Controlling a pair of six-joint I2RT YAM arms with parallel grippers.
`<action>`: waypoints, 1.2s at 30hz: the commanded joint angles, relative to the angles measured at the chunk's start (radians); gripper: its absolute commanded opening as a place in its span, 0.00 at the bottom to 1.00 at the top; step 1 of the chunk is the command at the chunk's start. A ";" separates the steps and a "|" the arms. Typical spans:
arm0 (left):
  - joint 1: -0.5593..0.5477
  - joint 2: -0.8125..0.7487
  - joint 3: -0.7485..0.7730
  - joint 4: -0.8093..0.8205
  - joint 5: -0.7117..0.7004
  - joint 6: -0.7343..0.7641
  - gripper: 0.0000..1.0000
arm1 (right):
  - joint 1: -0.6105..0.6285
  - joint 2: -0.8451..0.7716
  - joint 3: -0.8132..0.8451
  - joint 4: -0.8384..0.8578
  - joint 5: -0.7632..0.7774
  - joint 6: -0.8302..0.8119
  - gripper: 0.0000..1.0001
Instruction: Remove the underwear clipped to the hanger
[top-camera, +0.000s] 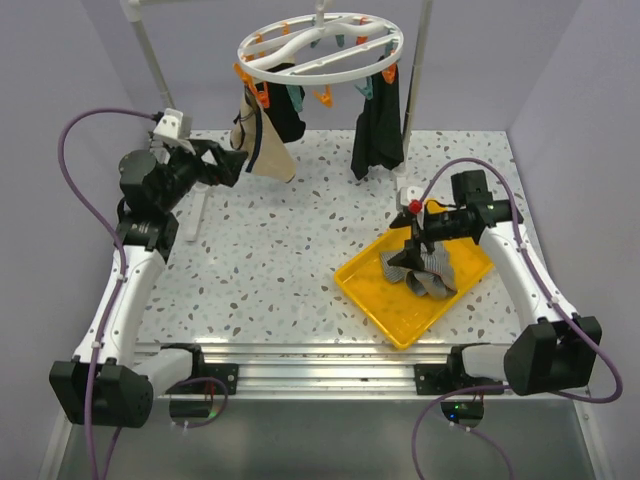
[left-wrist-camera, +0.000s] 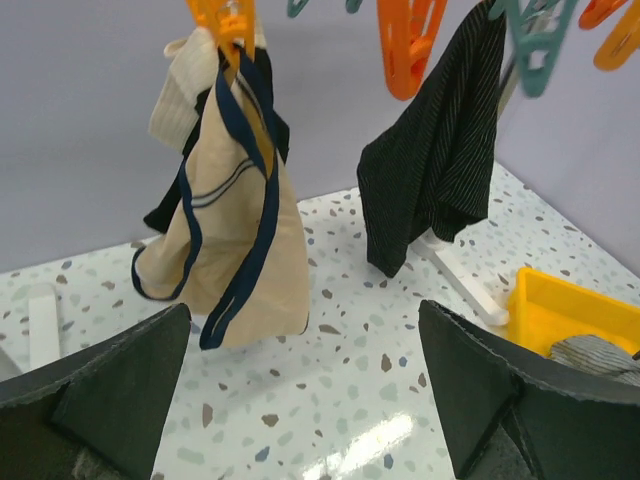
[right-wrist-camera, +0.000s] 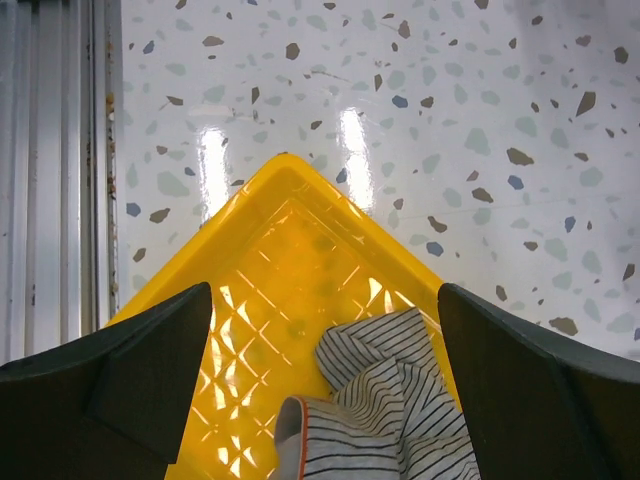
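The round white hanger (top-camera: 320, 45) hangs at the back with orange and teal pegs. Beige underwear (top-camera: 265, 150) (left-wrist-camera: 235, 240) with dark trim hangs from an orange peg (left-wrist-camera: 225, 20) on its left side. Black underwear (top-camera: 378, 130) (left-wrist-camera: 435, 165) hangs on the right, and another black piece (top-camera: 288, 112) behind the beige one. My left gripper (top-camera: 232, 163) (left-wrist-camera: 305, 385) is open just left of the beige underwear, with nothing between its fingers. A grey-and-white striped underwear (top-camera: 425, 270) (right-wrist-camera: 400, 410) lies in the yellow tray (top-camera: 375, 285) (right-wrist-camera: 260, 270). My right gripper (top-camera: 415, 255) (right-wrist-camera: 325, 380) stands open over it.
White upright poles (top-camera: 150, 55) (top-camera: 420, 70) carry the hanger, with white feet (top-camera: 195, 210) (left-wrist-camera: 460, 270) on the speckled table. The yellow tray sits at the front right, near the aluminium rail (top-camera: 300, 360) at the table's near edge.
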 joint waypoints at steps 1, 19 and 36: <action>0.005 -0.087 -0.084 -0.020 -0.082 0.028 1.00 | 0.066 0.003 0.040 0.127 0.060 0.049 0.98; 0.005 -0.484 -0.435 -0.221 -0.436 -0.013 1.00 | 0.531 0.167 -0.171 1.277 0.658 0.475 0.99; 0.005 -0.573 -0.474 -0.285 -0.479 -0.029 1.00 | 0.604 0.776 0.225 1.716 0.920 0.535 0.99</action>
